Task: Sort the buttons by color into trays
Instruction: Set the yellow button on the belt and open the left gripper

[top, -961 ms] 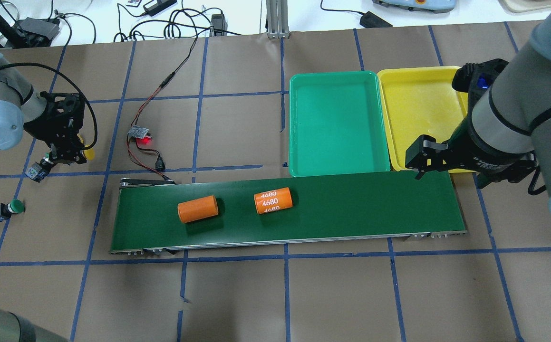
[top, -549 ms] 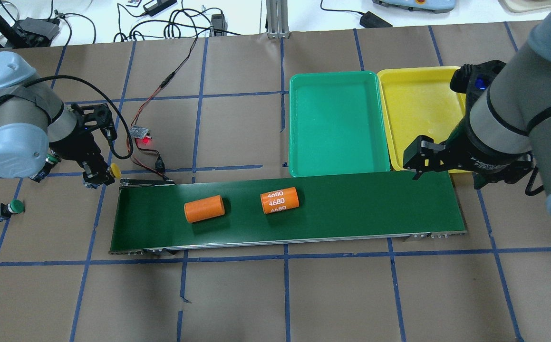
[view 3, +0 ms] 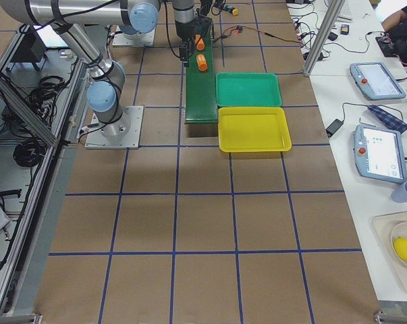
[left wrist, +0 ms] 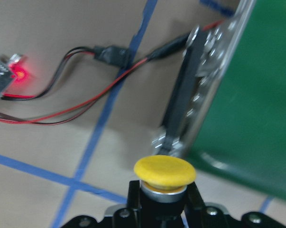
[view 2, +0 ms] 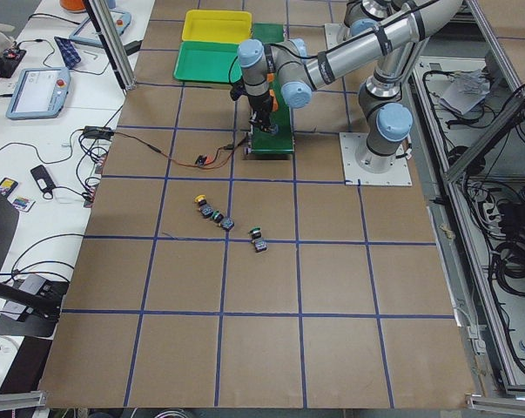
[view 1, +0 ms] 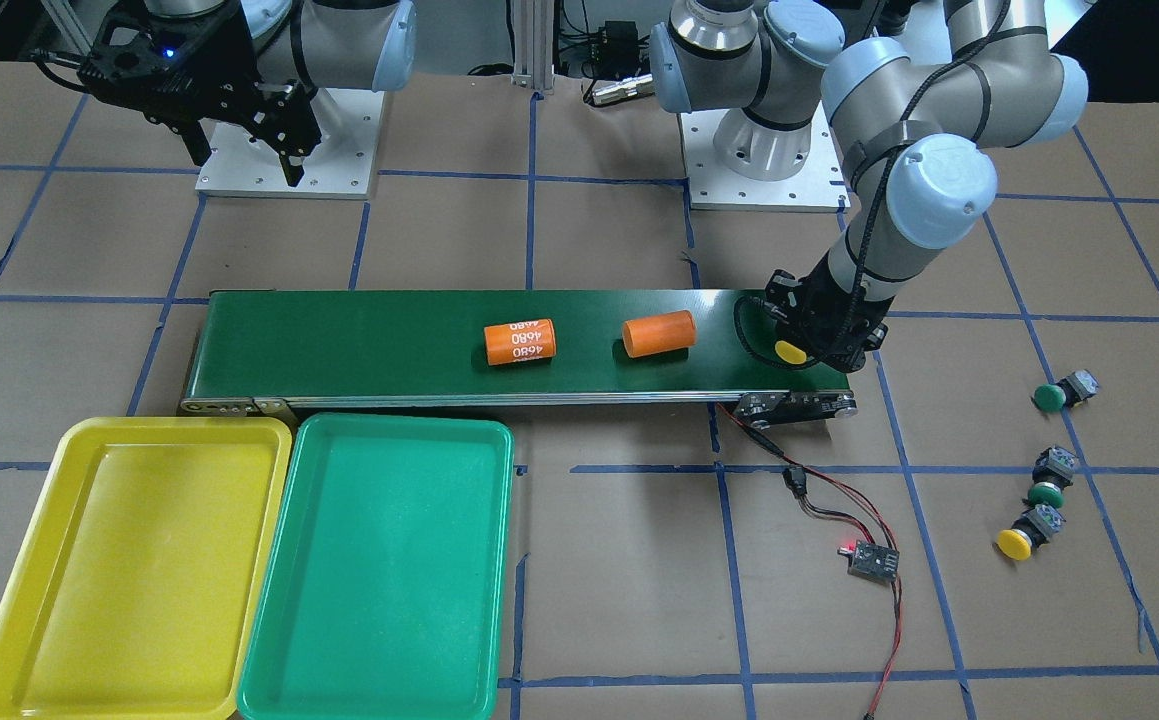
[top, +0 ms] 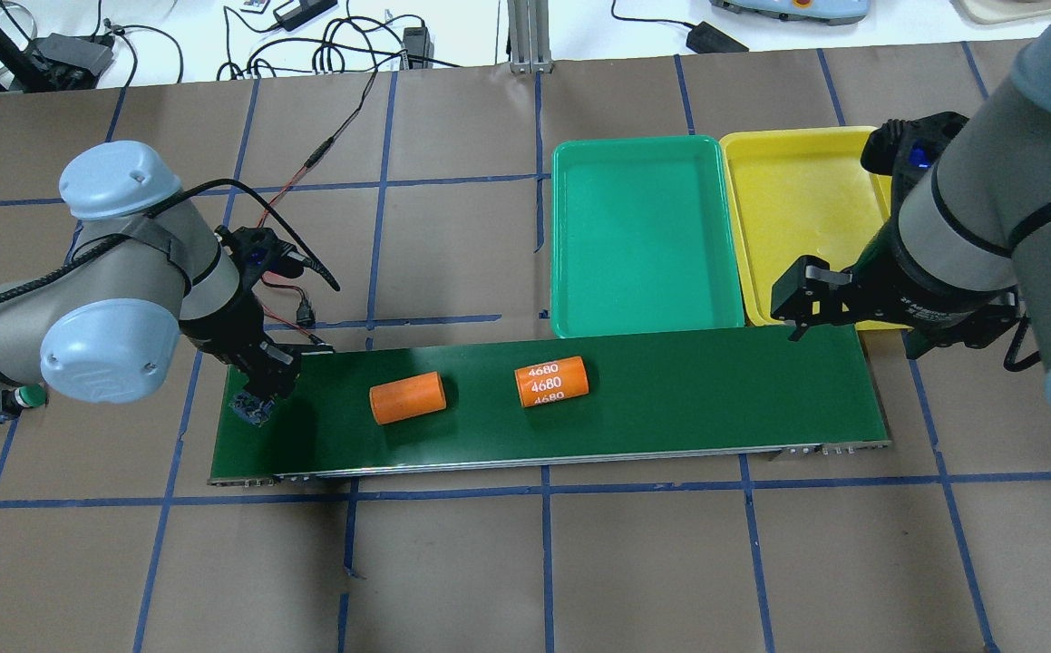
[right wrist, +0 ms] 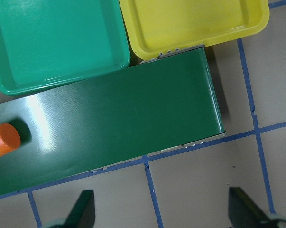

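Note:
My left gripper (top: 259, 392) is shut on a yellow button (left wrist: 164, 172) and holds it over the left end of the conveyor belt (top: 670, 399); its cap shows in the front view (view 1: 791, 352). Three more buttons lie on the table beyond that end: a green one (view 1: 1049, 397), a second green one (view 1: 1045, 493) and a yellow one (view 1: 1014, 543). The green tray (top: 643, 236) and the yellow tray (top: 797, 209) stand side by side behind the belt's right end, with nothing in them. My right gripper (right wrist: 164, 213) is open and holds nothing, above the belt's right end.
Two orange cylinders (top: 407, 397) (top: 551, 382) lie on the belt. A small circuit board with a red light (view 1: 871, 560) and its red and black wires lie by the belt's left end. Cables and devices lie along the far table edge.
My left arm has carried the yellow button to the right, from the table to over the belt's left end. Both orange cylinders have drifted right on the belt. The right arm has hardly moved.

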`<control>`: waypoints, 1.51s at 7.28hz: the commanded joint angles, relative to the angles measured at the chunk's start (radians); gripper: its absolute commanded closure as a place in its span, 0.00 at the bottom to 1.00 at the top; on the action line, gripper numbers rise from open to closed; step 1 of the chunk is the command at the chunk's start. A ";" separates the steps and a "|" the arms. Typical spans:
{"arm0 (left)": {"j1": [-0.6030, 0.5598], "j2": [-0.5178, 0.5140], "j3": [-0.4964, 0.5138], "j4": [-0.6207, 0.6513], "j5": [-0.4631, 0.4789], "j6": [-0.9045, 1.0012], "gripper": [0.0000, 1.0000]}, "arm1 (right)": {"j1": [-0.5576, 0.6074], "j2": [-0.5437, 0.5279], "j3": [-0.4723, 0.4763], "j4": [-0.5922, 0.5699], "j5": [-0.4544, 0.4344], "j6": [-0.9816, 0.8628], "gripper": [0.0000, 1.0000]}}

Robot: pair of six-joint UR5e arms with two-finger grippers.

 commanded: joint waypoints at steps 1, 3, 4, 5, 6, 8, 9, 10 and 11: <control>-0.017 -0.020 -0.041 0.003 -0.003 -0.240 0.92 | 0.001 -0.002 0.003 0.001 0.004 0.010 0.00; -0.017 -0.025 -0.033 0.028 -0.007 -0.259 0.00 | 0.002 -0.004 0.004 0.009 0.004 0.008 0.00; -0.011 -0.015 -0.009 0.029 -0.009 -0.261 0.00 | 0.002 -0.003 0.000 0.000 0.002 0.003 0.00; 0.007 -0.012 0.081 -0.004 -0.004 -0.261 0.00 | 0.002 -0.002 -0.002 0.001 -0.005 -0.003 0.00; 0.042 -0.049 0.170 -0.039 0.025 -0.245 0.00 | 0.002 -0.004 0.004 0.006 0.004 0.005 0.00; 0.239 -0.170 0.252 0.000 0.085 -0.009 0.00 | 0.004 -0.004 0.006 0.015 0.002 -0.001 0.00; 0.300 -0.257 0.301 0.120 0.080 0.059 0.00 | 0.002 -0.003 0.004 0.018 0.002 -0.001 0.00; 0.306 -0.341 0.388 0.146 0.079 0.075 0.00 | 0.002 -0.001 0.004 0.021 0.001 0.002 0.00; 0.334 -0.423 0.443 0.146 0.074 0.159 0.00 | 0.004 0.001 0.004 0.020 0.001 0.006 0.00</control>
